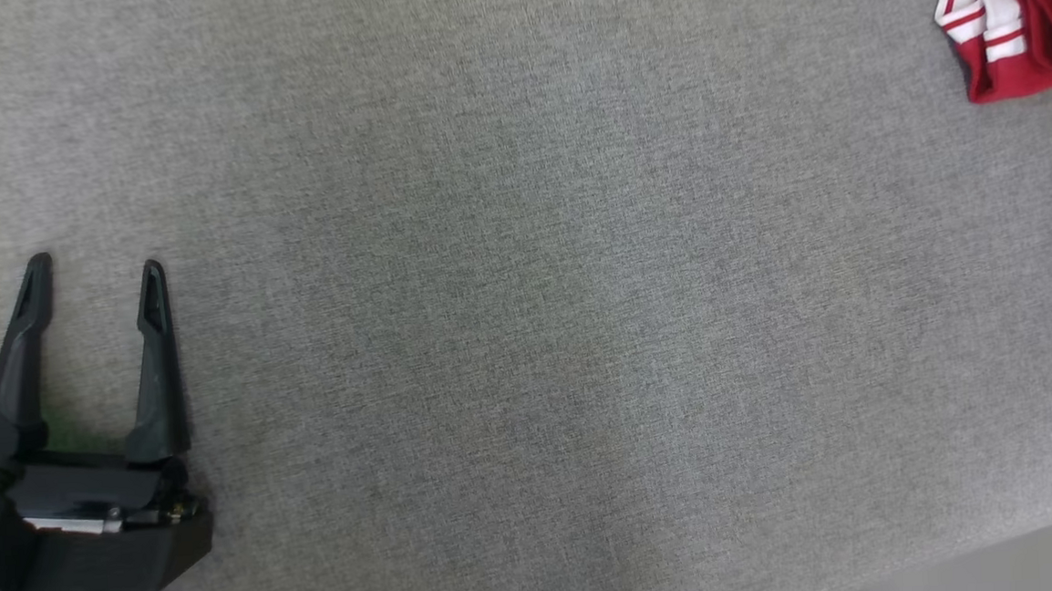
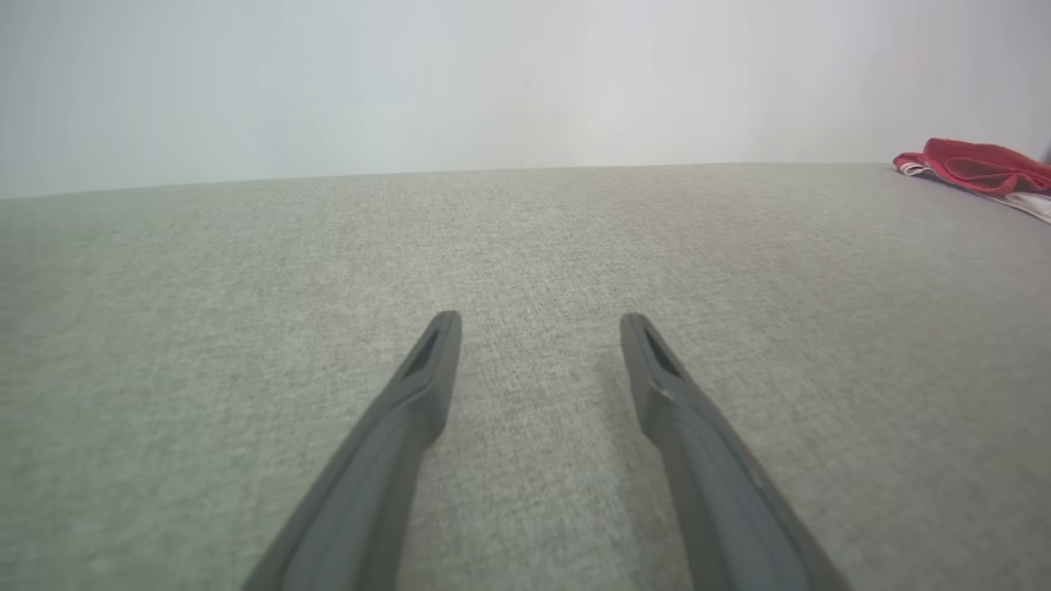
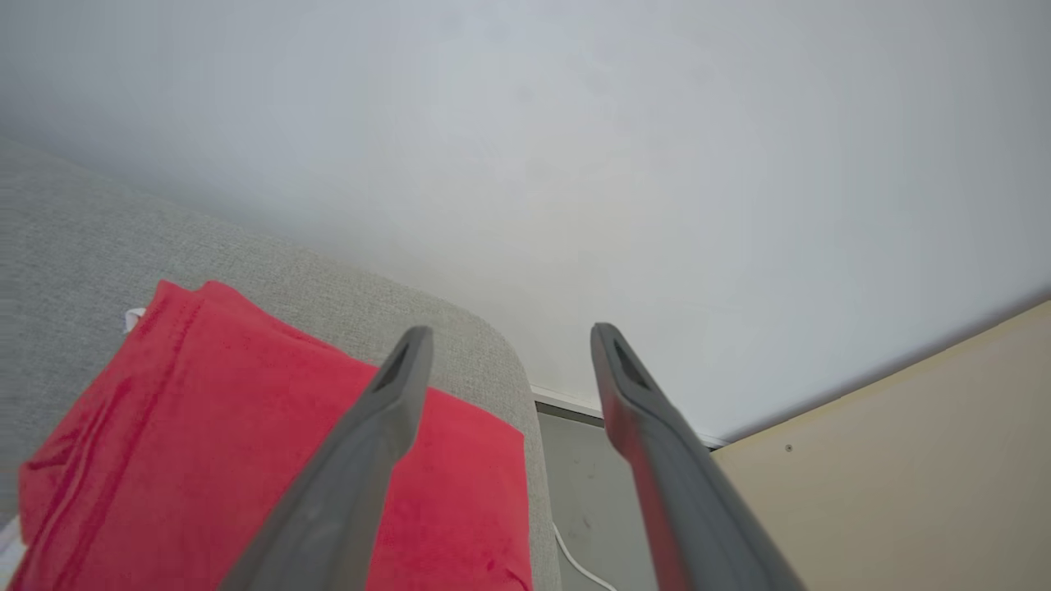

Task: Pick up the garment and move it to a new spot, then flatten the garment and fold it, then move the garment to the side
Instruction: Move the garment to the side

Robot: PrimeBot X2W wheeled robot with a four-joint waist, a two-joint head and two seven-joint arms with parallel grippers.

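Note:
The garment (image 1: 1025, 14) is red with white striped trim and lies folded at the far right corner of the grey fabric table (image 1: 526, 295). In the left wrist view the garment (image 2: 977, 168) is a small red heap at the right edge. My left gripper (image 1: 92, 260) rests low at the left, open, with nothing between its fingers, which stand apart over bare cloth in its own view too (image 2: 540, 318). Above the garment (image 3: 246, 443) my right gripper (image 3: 509, 330) is open with its fingers spread and holds nothing.
The table's rounded corner (image 3: 501, 361) lies just past the garment, with a pale wall beyond. A beige panel (image 3: 903, 460) stands at the right, and a white cable (image 3: 575, 558) runs on the floor below the corner. The table's near edge (image 1: 1007, 540) shows lower right.

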